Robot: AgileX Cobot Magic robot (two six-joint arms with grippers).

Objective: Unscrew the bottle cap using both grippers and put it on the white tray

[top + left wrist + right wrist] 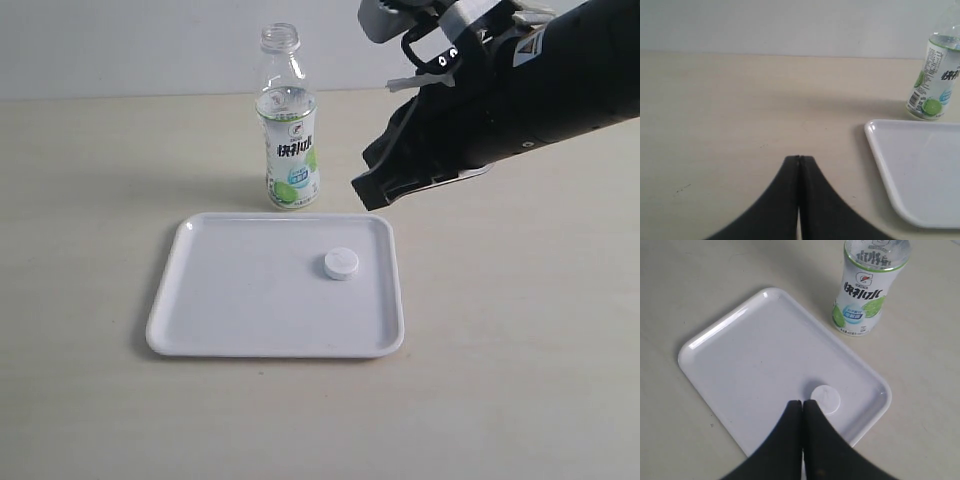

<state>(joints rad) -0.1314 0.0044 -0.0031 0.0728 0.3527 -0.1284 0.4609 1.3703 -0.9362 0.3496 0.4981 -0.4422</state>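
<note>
The white bottle cap (341, 263) lies flat on the white tray (200, 300), toward its right side; the right wrist view shows the cap (825, 399) just past my right gripper (802, 404), which is shut and empty. In the exterior view that right gripper (372, 192) hangs in the air above the tray's far right corner. The bottle (288, 130) stands upright and uncapped behind the tray (740, 365). My left gripper (799, 159) is shut on nothing over bare table, left of the tray (880, 150) and the bottle (938, 75). It is outside the exterior view.
A pale beige tabletop (520, 350) stretches around the tray, with a light wall behind it. The right arm's black body (530, 90) fills the upper right of the exterior view.
</note>
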